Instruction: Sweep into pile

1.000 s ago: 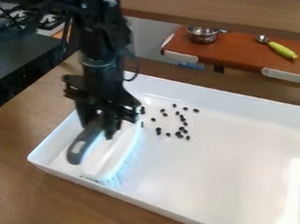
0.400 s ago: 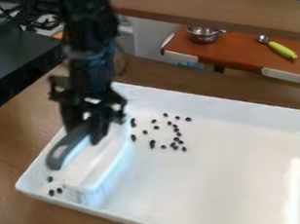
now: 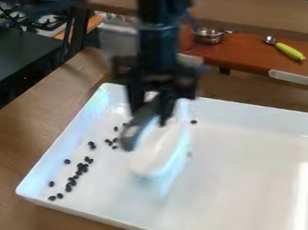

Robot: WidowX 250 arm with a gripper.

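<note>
Between the jaws, the brush [image 3: 158, 151]

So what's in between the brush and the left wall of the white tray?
Lots of little black bits! In the camera view they lie scattered on the tray's floor, between the brush and that left wall.

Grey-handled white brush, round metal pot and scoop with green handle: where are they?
White brush [image 3: 158, 149], camera view: on its body.
Metal pot [image 3: 209, 39], camera view: on its side.
Scoop [image 3: 290, 51], camera view: on its green handle.
</note>
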